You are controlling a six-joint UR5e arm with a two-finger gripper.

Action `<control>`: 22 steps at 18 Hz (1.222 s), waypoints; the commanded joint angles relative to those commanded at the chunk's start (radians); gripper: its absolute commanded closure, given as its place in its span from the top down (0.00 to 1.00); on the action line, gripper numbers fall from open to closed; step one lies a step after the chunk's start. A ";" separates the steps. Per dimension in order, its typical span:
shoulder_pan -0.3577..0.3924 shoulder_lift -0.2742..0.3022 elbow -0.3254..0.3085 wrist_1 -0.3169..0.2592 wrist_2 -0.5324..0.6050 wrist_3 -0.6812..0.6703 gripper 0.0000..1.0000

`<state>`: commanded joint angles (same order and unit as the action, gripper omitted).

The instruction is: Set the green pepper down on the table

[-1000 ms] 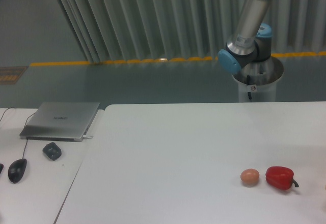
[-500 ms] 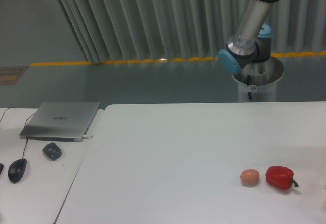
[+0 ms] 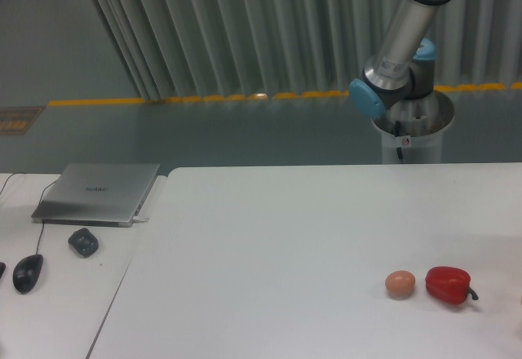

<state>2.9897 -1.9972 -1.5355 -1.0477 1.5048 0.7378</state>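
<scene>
The green pepper is out of view. The large white table [image 3: 269, 237] fills the lower right of the camera view. Only the arm's silver link and blue joints [image 3: 397, 57] show, rising from the base behind the table's far edge and leaving the frame at the top right. The gripper itself is outside the frame.
A red pepper [image 3: 449, 285] with a dark stem lies near the table's front right, with a tan-orange ball [image 3: 400, 284] just left of it. A pale desk [image 3: 57, 294] on the left carries a grey laptop [image 3: 98, 192] and two dark mice [image 3: 83, 241].
The arm's upper link has shifted slightly to the right. Nothing on the table has moved.
</scene>
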 joint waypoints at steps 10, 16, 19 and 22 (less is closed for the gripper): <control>-0.002 -0.002 -0.006 0.006 0.000 0.002 1.00; -0.002 -0.014 -0.012 0.028 0.003 0.002 1.00; 0.000 -0.018 -0.012 0.029 0.003 0.002 1.00; 0.003 -0.020 -0.011 0.029 0.003 0.003 1.00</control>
<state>2.9928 -2.0172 -1.5463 -1.0186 1.5079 0.7409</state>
